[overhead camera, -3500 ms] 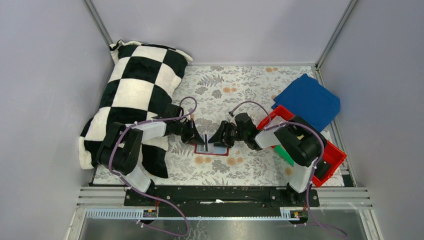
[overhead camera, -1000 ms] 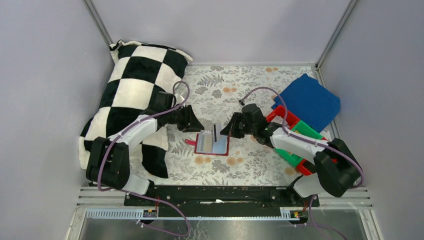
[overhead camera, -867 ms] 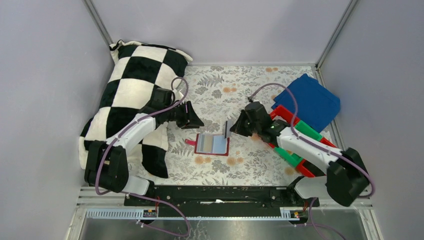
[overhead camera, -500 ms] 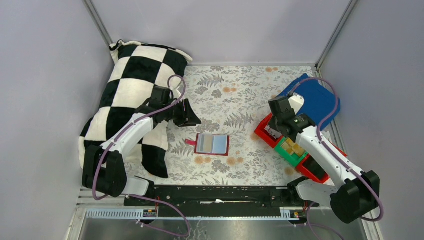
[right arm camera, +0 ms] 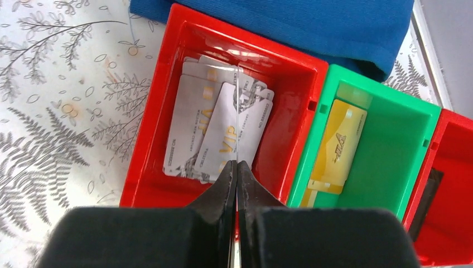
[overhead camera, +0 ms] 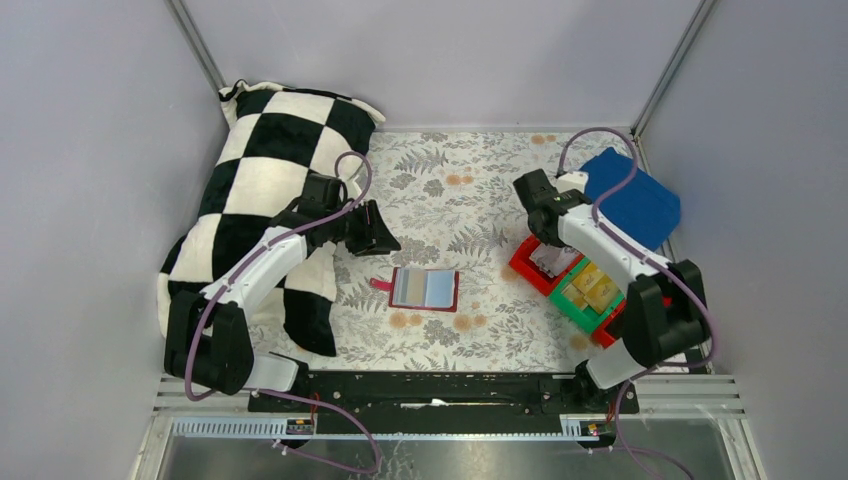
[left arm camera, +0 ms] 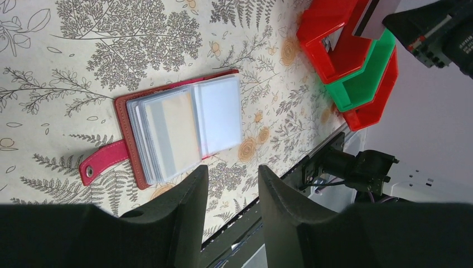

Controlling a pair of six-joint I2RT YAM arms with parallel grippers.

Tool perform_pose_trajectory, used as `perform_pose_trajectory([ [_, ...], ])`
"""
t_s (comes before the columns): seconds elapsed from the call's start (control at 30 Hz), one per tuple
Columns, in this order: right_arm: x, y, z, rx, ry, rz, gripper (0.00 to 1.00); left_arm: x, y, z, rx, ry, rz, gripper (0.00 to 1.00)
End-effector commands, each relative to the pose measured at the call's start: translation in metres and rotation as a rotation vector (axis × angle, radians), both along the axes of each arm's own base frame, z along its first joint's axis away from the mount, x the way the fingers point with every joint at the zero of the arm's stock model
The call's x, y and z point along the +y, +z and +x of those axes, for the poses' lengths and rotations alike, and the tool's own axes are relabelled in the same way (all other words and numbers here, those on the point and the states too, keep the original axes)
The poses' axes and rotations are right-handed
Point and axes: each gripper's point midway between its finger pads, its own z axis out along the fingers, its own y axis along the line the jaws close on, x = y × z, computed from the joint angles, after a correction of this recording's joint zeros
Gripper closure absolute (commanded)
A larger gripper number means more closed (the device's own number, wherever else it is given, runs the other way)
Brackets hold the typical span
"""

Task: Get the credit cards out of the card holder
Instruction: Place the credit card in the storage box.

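Lying open on the table (overhead camera: 470,190): card holder (overhead camera: 425,288), long axis 3-to-9 o'clock, at 5 o'clock from your nearer left arm (overhead camera: 270,262), jaws parted, empty. Right arm (overhead camera: 600,245): jaws pinching one credit card (left arm camera: 378,15) above the red bin (right arm camera: 144,139).

Right wrist view: the credit card (right arm camera: 237,106) in my right gripper (right arm camera: 237,166) shows edge-on only, as a thin line. Face unreadable. Loose cards (right arm camera: 195,128) in the red bin (right arm camera: 148,139) overlap, print half covered. Far red bin (right arm camera: 454,167) cut off by the right edge. There is a dark item (right arm camera: 428,192) inside it, can't identify. Blue cloth (right arm camera: 290,22) runs off the top.

Left wrist view: card holder (left arm camera: 125,142) sleeves stacked, card count unclear. My left fingers (left arm camera: 187,212) out of focus.

Top view: my right fingertips hidden under the wrist. Right arm (overhead camera: 590,235) covers part of the blue cloth and the far red bin.
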Motion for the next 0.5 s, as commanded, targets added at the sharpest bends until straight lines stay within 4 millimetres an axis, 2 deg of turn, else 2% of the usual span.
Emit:
perform_pose_trajectory([
  [0.0, -0.012, 0.003, 0.011, 0.021, -0.016, -0.106, 1.00, 0.002, 0.018, 0.004, -0.082, 0.001, -0.001, 0.57],
  [0.1, -0.005, -0.007, 0.021, 0.030, -0.002, -0.083, 0.99, 0.002, 0.019, 0.002, -0.085, 0.001, -0.001, 0.57],
  [0.13, -0.003, -0.009, 0.024, 0.039, 0.001, -0.082, 0.94, 0.002, 0.020, 0.002, -0.085, 0.001, -0.001, 0.57],
  [0.23, 0.008, -0.010, 0.036, 0.044, 0.027, -0.049, 0.60, 0.003, 0.021, 0.000, -0.091, 0.002, 0.001, 0.57],
  [0.27, 0.013, -0.007, 0.040, 0.034, 0.040, -0.028, 0.54, 0.003, 0.020, 0.000, -0.090, 0.004, 0.002, 0.57],
  [0.37, 0.026, 0.019, 0.052, -0.049, 0.079, 0.045, 0.39, 0.004, 0.020, -0.002, -0.088, 0.003, 0.004, 0.57],
  [0.47, 0.036, 0.066, 0.061, -0.181, 0.145, 0.115, 0.30, 0.005, 0.026, -0.001, -0.108, 0.010, 0.009, 0.57],
])
